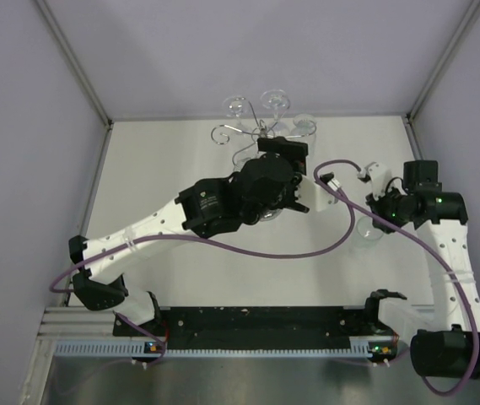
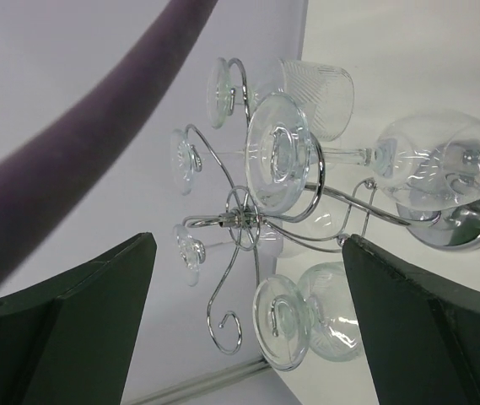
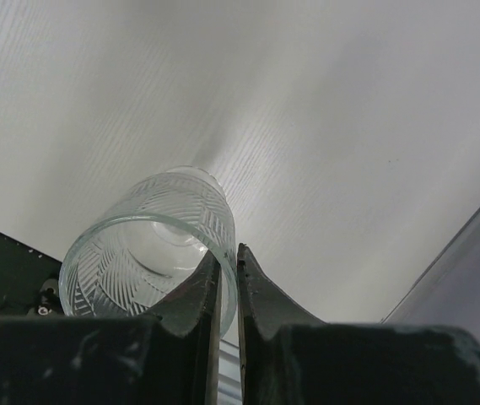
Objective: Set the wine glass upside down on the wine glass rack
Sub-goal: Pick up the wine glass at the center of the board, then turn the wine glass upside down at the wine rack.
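The wine glass is at the right pincer, low over the white tabletop and well apart from the rack. Its open mouth faces the right wrist camera, showing a bowl cut with a leaf-like pattern. The stem and foot are hidden behind the bowl. The two dark fingers stand almost together and the rim wall runs into the thin slit between them, so the pincer is narrow and nipping the glass by its edge. From above this glass is only a faint clear smudge.

The wine glass rack stands at the far side of the tabletop, its chrome scrolls spreading from a central hub. Other glasses hang from it bowl-down (clear on clear, so their outlines merge). Its mirrored base is partly covered by the bowl of a hanging glass.

The left pincer faces the rack with its fingers spread wide and holds nothing. A purple cable, out of focus, blocks the upper left corner.
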### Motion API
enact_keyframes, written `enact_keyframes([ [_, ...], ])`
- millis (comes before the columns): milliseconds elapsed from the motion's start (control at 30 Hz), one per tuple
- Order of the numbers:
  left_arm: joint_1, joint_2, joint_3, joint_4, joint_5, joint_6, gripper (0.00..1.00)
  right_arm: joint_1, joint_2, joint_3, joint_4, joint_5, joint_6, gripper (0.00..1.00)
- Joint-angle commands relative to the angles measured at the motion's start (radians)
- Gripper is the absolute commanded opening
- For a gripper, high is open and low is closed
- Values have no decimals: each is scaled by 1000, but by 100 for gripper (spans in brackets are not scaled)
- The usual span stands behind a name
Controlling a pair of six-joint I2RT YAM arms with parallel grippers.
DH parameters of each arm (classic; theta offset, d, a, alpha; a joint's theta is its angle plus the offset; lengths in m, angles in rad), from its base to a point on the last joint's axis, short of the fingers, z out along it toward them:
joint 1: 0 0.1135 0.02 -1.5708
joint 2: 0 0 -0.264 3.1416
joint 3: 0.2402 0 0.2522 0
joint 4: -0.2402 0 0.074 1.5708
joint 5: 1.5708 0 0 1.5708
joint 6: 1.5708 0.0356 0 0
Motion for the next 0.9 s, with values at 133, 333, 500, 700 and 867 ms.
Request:
enact_keyframes([
  [133, 18, -45, 166, 166, -85, -77, 99, 161, -48, 76, -55, 102, 154, 0],
  [333, 8, -31, 155, 194, -119, -33, 98, 215, -45, 102, -55, 111, 193, 0],
  [500, -13, -25, 89, 267, -191, 65, 98, 287, -42, 123, -53, 145, 239, 0],
  [700, -47, 4, -12, 398, -327, 237, 98, 363, -33, 149, -58, 201, 274, 0],
  [867, -55, 33, -31, 403, -401, 309, 98, 369, -30, 165, -61, 215, 271, 0],
])
